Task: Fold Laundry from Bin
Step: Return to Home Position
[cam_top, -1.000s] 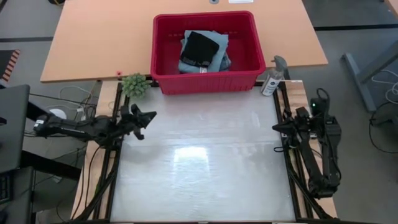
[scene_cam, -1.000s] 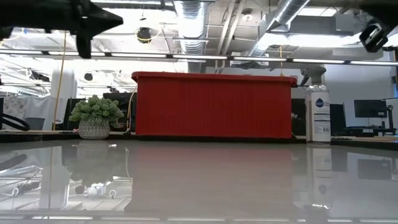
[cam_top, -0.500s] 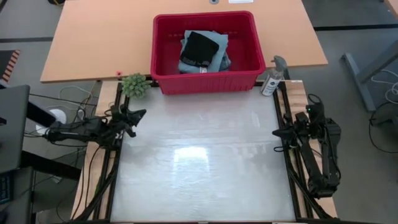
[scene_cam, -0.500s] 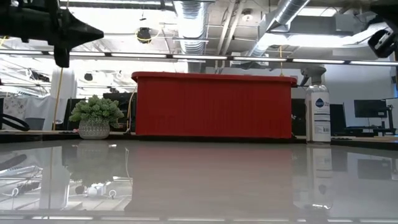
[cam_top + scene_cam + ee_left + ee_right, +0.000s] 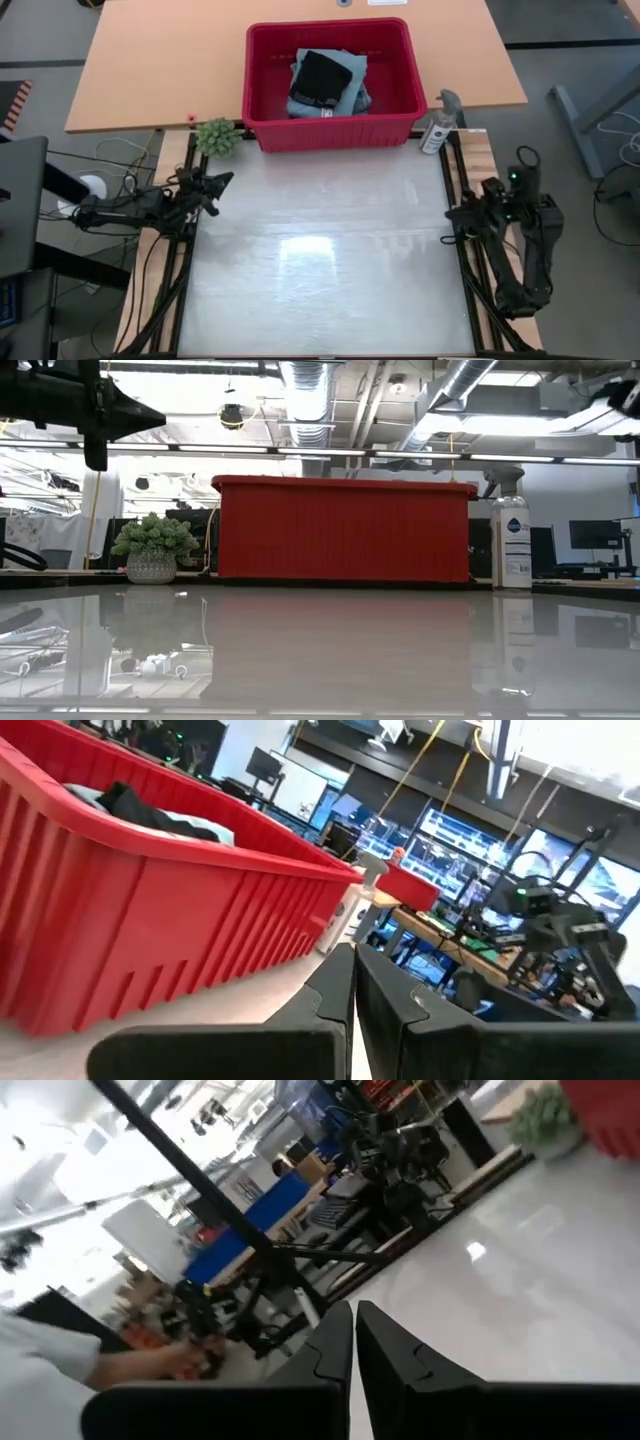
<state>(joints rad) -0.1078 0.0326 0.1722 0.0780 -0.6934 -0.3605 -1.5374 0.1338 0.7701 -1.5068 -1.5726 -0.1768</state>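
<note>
The red bin (image 5: 330, 80) stands at the far edge of the white work surface; it also shows in the low view (image 5: 340, 530) and the left wrist view (image 5: 150, 920). Inside it lies the laundry: a small black item (image 5: 320, 78) on top of light blue pieces (image 5: 350, 72). My left gripper (image 5: 222, 181) hovers shut at the table's left edge, pointing across the table, well short of the bin. My right gripper (image 5: 450, 213) hovers shut at the table's right edge, pointing toward the left arm. Both hold nothing.
A small potted plant (image 5: 217, 137) stands by the bin's left corner and a spray bottle (image 5: 438, 130) by its right corner. A wooden table (image 5: 150, 60) lies under and behind the bin. The white surface (image 5: 320, 260) stretches between the two arms.
My left gripper has drawn back toward the table's left edge and sunk a little, then kept still. My right gripper has shifted slightly toward the right edge and upward, rolling about its own axis. The bin and laundry have not moved.
</note>
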